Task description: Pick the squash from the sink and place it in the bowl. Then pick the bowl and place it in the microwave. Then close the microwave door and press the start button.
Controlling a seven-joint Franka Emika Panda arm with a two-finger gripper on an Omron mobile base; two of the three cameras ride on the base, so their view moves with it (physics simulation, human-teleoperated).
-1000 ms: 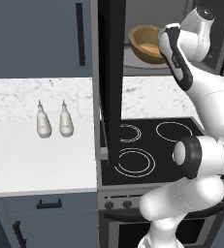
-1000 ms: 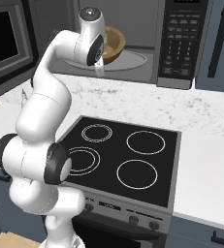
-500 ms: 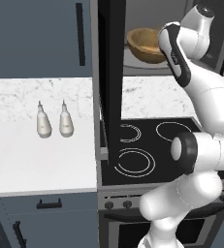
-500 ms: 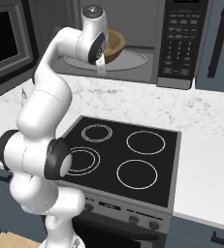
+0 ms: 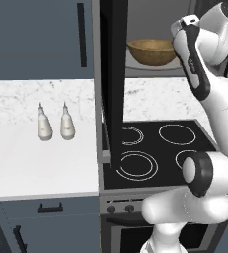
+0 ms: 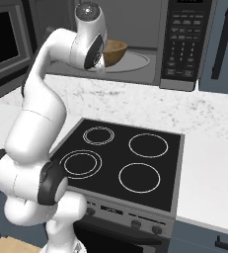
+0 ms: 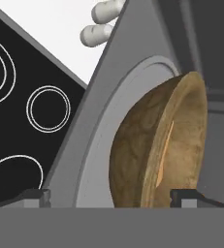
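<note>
Now the bowl (image 7: 154,150) sits in the microwave (image 6: 184,44), gripper (image 7: 111,196) fingers spread wide, no legible writing.

The bowl (image 5: 153,51) sits on the round turntable (image 6: 131,62) on the microwave (image 6: 135,74) floor. Below, the white marbled counter (image 5: 31,158) carries two pale shakers (image 5: 54,122) standing side by side, left of the black stovetop (image 6: 118,160).
</note>
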